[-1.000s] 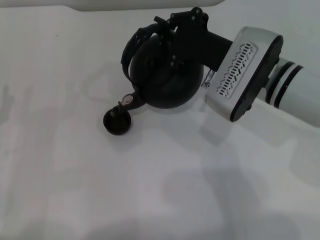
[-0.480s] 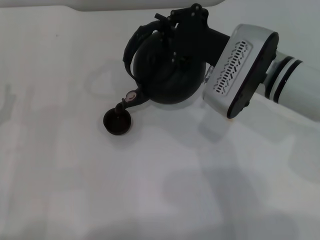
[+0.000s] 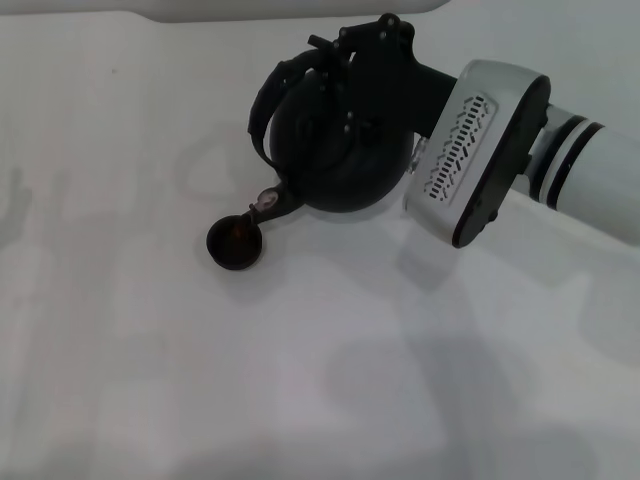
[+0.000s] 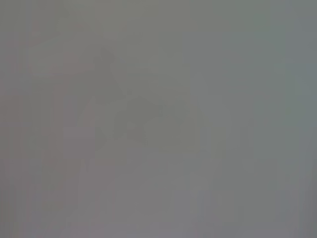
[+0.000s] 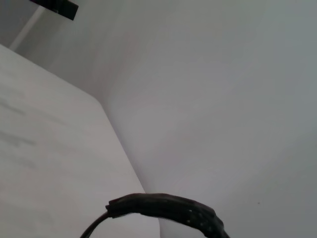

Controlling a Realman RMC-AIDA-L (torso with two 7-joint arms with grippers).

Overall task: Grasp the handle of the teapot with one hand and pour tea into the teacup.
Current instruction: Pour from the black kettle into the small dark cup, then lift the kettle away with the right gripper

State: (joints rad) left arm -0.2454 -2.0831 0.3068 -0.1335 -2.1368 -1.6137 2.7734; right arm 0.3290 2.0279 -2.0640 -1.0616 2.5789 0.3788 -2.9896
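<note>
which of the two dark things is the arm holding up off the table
The teapot, the big round one with the spout, hangs from the right gripper. The tiny teacup sits free on the table.

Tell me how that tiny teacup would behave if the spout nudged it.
The teacup looks small and handleless beside the teapot, so it is probably light and would slide on the smooth white table. Its low, wide shape suggests sliding rather than tipping. Some liquid seems inside, so it might slosh.

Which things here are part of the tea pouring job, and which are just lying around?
Part of the job: teapot, its handle held by the right claw, teacup.
Lying about: nothing but the white table.
</note>
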